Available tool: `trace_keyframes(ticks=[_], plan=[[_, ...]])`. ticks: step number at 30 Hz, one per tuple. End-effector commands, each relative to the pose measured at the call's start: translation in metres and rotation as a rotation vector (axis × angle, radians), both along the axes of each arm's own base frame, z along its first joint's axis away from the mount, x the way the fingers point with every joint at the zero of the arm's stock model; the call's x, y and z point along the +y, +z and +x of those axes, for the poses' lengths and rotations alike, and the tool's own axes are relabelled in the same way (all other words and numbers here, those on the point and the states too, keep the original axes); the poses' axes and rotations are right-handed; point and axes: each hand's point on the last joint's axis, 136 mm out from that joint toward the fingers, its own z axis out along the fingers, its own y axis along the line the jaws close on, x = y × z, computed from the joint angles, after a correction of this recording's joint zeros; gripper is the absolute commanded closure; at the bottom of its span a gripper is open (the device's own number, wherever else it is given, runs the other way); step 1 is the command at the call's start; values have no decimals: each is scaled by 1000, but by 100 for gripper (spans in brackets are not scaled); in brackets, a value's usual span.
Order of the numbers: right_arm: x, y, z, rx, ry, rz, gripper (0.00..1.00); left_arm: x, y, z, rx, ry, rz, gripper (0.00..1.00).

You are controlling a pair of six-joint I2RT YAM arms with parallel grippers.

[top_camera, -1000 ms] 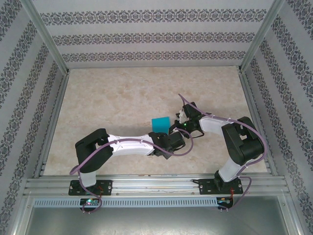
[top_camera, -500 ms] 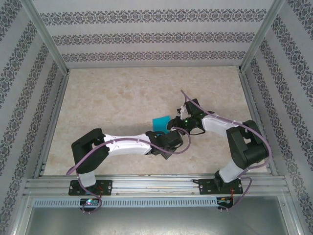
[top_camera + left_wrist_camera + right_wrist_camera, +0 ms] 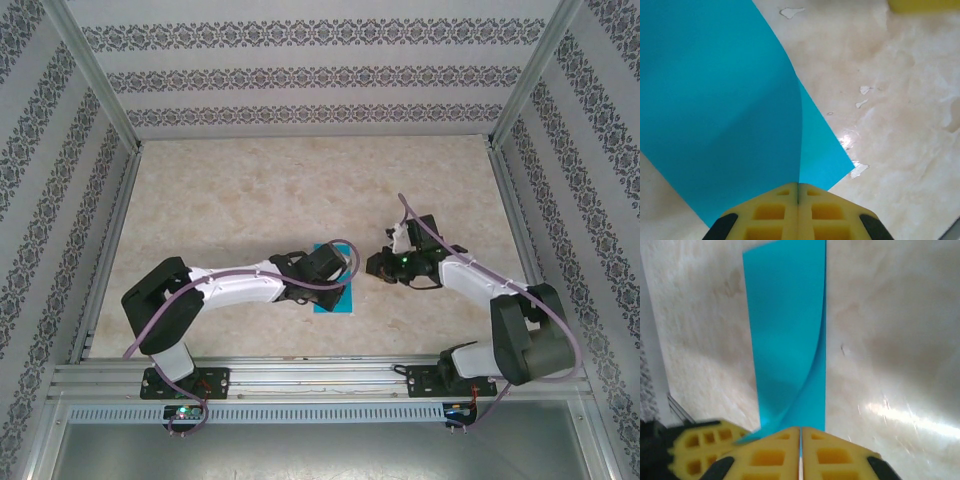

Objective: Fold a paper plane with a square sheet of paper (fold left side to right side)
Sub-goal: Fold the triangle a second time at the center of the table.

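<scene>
Square sheet of paper (image 3: 715,100) on mottled beige bench (image 3: 230,200), pinched by left hand (image 3: 798,186); right hand (image 3: 800,430) clenched nearby; wallpapered walls (image 3: 320,75) around.

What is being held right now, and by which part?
The left gripper has its jaws shut on the square sheet of paper, pinching the edge of its curled-over upper layer. The right gripper is shut, apparently on nothing.

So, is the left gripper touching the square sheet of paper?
Touching. The left wrist view shows the left gripper shut on the square sheet of paper.
</scene>
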Motion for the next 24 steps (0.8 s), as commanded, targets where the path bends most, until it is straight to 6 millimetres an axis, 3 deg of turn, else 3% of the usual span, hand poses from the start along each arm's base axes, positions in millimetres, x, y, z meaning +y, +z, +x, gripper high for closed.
trace_keyframes(ticks=[1, 8, 24], plan=[[12, -5, -21, 11, 52, 20, 100, -9, 17, 0, 40, 20, -116, 95], [33, -29, -49, 64, 115, -7, 100, -2, 15, 3, 76, 50, -136, 95], [47, -50, -57, 103, 154, -60, 100, 6, 12, 6, 79, 53, -146, 95]])
